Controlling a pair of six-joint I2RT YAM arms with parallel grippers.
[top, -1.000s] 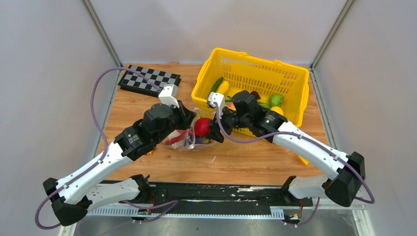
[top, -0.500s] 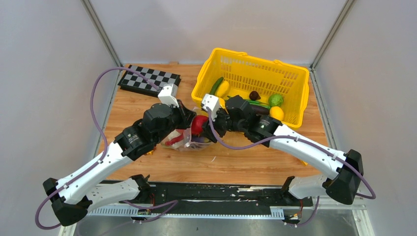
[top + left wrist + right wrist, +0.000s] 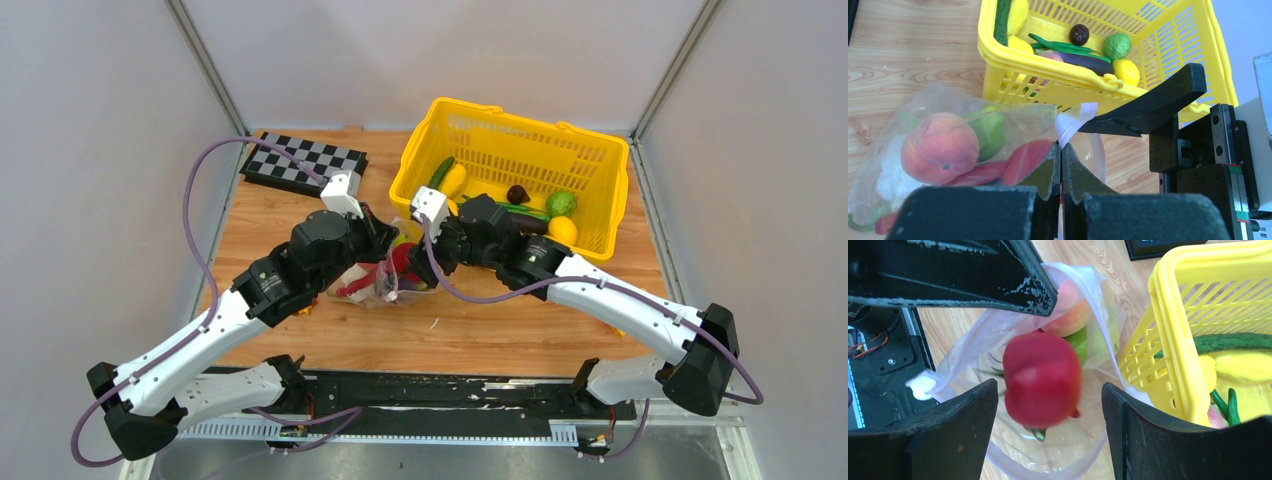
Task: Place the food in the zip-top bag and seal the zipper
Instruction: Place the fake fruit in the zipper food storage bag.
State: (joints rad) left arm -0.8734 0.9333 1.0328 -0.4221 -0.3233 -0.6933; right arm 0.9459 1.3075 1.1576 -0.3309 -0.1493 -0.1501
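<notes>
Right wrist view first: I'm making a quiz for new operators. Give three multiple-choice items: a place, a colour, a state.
1. Where is the glossy red toy pepper? A on bare wood; B at the open mouth of the clear dotted plastic bag; C on the checkerboard.
2. What colour is the slatted plastic basket? A blue; B yellow; C white.
3. How is the left pincer? A wide open; B out of view; C shut on the bag's edge.
B: it sits between the right pincer's open jaws, over the bag. B: its rim is yellow. C: it pinches the film.
</notes>
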